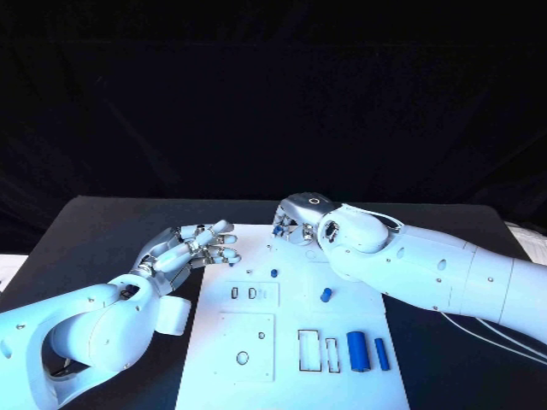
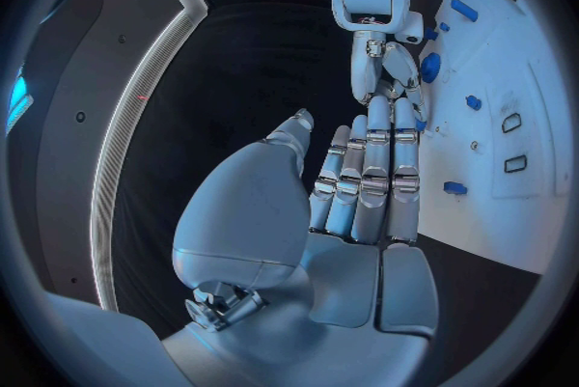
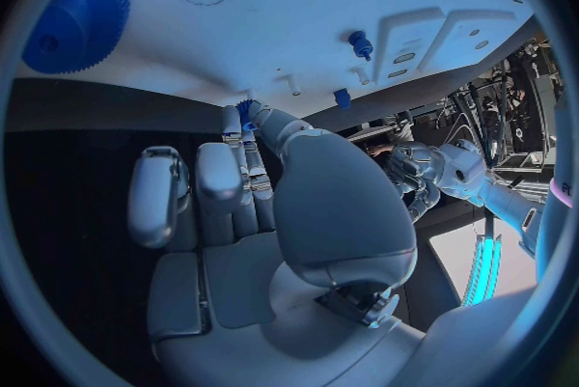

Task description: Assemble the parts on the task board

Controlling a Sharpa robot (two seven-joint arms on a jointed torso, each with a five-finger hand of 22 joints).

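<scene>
You have a black table bearing the white board; two blue parts lie near right. Left hand: fingers straight, holding nothing, at the board's left edge. Right hand: far edge, pinching a small blue part.

Blue light fell on my table. The room behind was dark. My wrist pictures bent at the edges.

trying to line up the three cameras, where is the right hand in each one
Head view: the right hand is at the far edge of the task board, just right of centre.
Left wrist view: the right hand hangs beyond the left hand's fingertips, beside the board.
Right wrist view: the right hand takes up the middle, fingertips at the board.
Shared landmark: the white board's edge.
</scene>
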